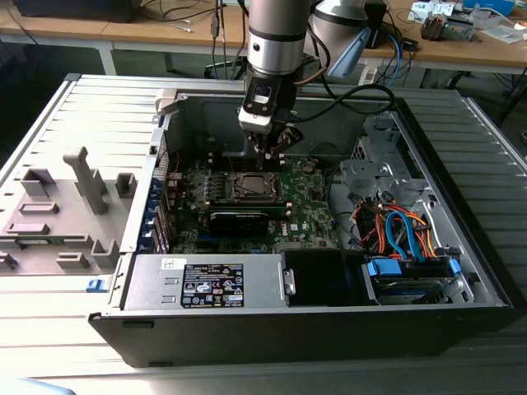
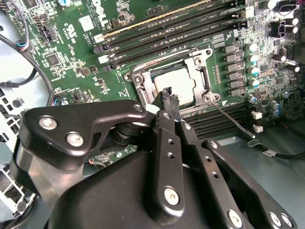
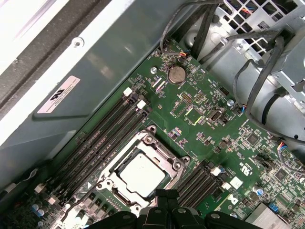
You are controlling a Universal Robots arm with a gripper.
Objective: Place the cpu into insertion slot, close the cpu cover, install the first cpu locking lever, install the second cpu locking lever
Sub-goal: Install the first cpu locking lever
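The cpu [image 3: 142, 174] lies flat in the insertion slot [image 3: 125, 153] on the green motherboard, its silver-grey top showing through the window of the cpu cover [image 3: 164, 156]. The cover's silvery frame is down around the chip. In the second wrist view the cpu [image 2: 183, 82] sits just beyond my fingertips, and a thin metal lever [image 2: 232, 119] sticks out sideways from one corner of the socket. My gripper [image 2: 168, 97] hangs just above the socket's edge, shut with nothing in it. It also shows from outside, gripper [image 1: 270, 150] above the insertion slot [image 1: 251, 186].
Long black memory slots [image 2: 190, 26] run along both sides of the socket. The open computer case has metal walls [image 1: 272, 111], a power supply [image 1: 210, 284] at the front and a drive cage with coloured cables [image 1: 403, 239] at the exterior view's right. A grey fixture [image 1: 62, 210] stands outside.
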